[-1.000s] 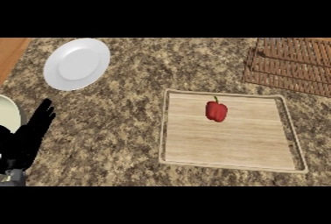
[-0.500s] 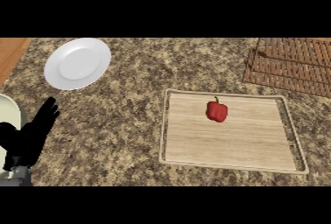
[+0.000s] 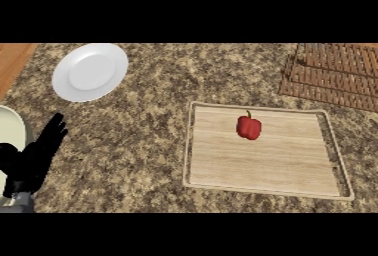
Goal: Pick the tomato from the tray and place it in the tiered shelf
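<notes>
The red pepper [image 3: 249, 127], which lies where the task expects a tomato, rests in the wooden tray [image 3: 258, 172]. It is nearer the tray's far edge than its near one and a little left of the middle, with its green stem pointing toward the far edge and bare wood all round it. Nothing touches it, so the pick has not yet begun. To do this step well, I judge that a hand should come down from above and close across the pepper's body, clear of the stem. A rounded thing on smooth wood may roll if nudged from one side, and the tray's low rim leaves the top free to reach. The tiered shelf [image 3: 332, 75], of dark slatted wood, sits at the counter's far right corner, near the tray's far right corner, so the carry looks short. The right hand would probably suit it better, yet that hand is out of sight. The left hand [image 3: 31, 167] is at the counter's near left corner, fingers straight and holding nothing, well apart from the tray. A white plate [image 3: 90, 71] lies toward the far left corner, and a pale dish [image 3: 11, 135] is cut off by the left edge just beside the hand. Neither stands between pepper and shelf on the speckled counter [image 3: 148, 130].
</notes>
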Controlling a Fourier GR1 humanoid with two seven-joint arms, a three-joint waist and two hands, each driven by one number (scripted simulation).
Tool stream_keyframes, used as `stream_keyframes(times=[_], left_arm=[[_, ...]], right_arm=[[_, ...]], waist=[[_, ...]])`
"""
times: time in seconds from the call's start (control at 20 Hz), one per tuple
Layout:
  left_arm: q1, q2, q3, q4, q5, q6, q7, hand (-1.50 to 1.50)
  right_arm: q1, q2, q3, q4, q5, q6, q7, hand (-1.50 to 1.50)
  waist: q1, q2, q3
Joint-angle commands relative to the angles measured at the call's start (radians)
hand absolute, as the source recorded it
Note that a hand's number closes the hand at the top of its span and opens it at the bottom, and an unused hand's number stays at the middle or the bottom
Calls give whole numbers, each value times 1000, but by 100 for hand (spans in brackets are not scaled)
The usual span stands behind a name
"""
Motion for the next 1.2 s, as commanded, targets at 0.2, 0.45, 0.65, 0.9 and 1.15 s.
stream_keyframes(times=[0.2, 0.45, 0.65, 0.9, 1.15], left_arm=[[62, -16, 12, -56, 0, -18, -11, 0], [-28, -10, 23, -22, -16, -6, 54, 0], [-14, -10, 41, -11, -9, -21, 22, 0], [32, -34, 25, -48, -37, 6, 22, 0], [4, -13, 51, -40, -14, -28, 29, 0]], right_arm=[[-59, -10, 37, 223, 111, -54, -132, -150], [-127, 28, -9, 349, 100, -128, -257, -150], [-202, 39, -57, 398, 47, -79, -225, -150], [-195, 5, -153, 436, -66, 41, -200, -150], [-215, -25, -246, 481, -157, 74, -216, -150]], waist=[[-5, -3, 0], [-8, 0, 1], [-7, -2, 0], [-18, -7, 0], [-19, -6, 1]])
